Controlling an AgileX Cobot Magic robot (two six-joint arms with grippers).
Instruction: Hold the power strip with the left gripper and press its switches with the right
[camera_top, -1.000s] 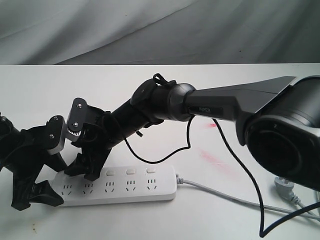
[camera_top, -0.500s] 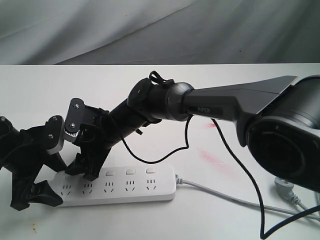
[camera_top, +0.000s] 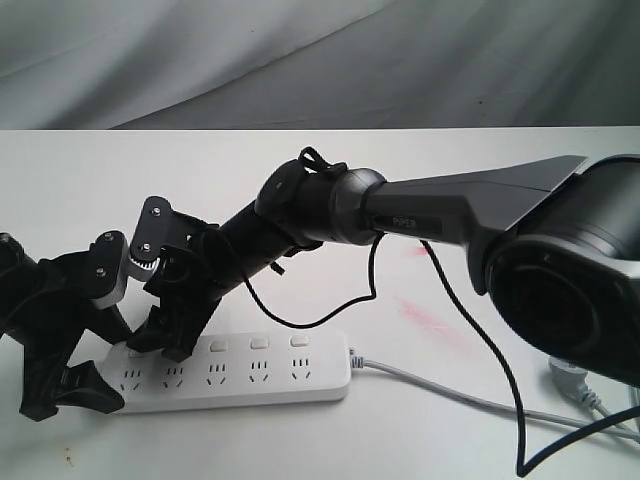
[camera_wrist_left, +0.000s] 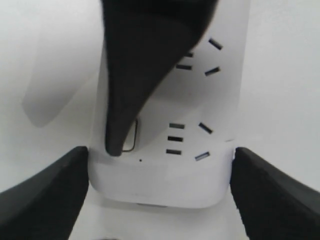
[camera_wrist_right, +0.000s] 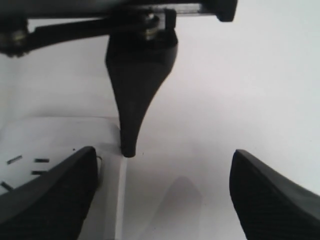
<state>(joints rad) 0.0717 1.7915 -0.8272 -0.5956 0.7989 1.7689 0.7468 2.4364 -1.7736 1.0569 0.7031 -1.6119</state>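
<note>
Left tool (camera_top: 72, 385) at power strip (camera_top: 300, 385) end; right tool (camera_top: 165, 345) over nearby switches (camera_top: 218, 346).

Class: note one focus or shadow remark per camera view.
Exterior view: the long white rounded plastic power strip is crisp, the thick dark arm near the lens soft. Left wrist view: blurred throughout, a grey shadow on the white table. Right wrist view: soft, the right claw's black fingers mere silhouettes.

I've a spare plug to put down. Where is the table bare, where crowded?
Bare: the table behind the right arm, and in front of the power strip. Crowded: its left end, where left gripper and right gripper meet; grey cord and black cable cross the right side.
</note>
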